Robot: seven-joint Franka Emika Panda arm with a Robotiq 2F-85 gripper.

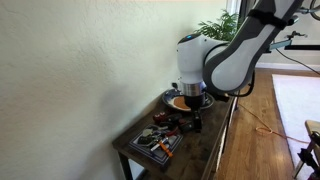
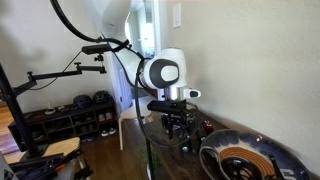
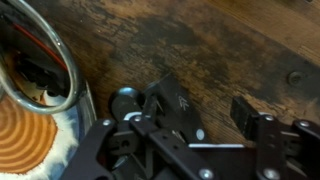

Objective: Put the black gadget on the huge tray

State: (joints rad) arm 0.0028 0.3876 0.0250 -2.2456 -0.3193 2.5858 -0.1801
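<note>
Step in hand: the grasp. In the wrist view the gripper (image 3: 188,150) stands low over the desk (image 3: 225,40) with its jaws wide and empty, one on each side of the black gadget (image 3: 172,100). The gadget lies flat on the bare wood, closer to the left jaw, and a clear gap separates it from the right jaw. A small round metal piece (image 3: 125,97) sits just beside the gadget on its left; whether it belongs to the gadget cannot be told.

Next move, as judged: centre the jaws on the gadget, close them across its body and raise it clear of the wood. Then carry it left to the huge tray (image 3: 66,80). The tray lies just beside the gadget, so the carry is short. Its raised shiny rim requires height before any sideways travel. A dark item already lies inside the tray, so release over the open orange-brown centre.

Surroundings: in an exterior view a flat rectangular tray of colourful items (image 1: 158,143) occupies the near end of the desk, off the path. The wall (image 1: 70,70) runs along the left edge, close behind the huge tray, and limits overshoot. A plant (image 1: 218,25) stands at the far end, well apart
</note>
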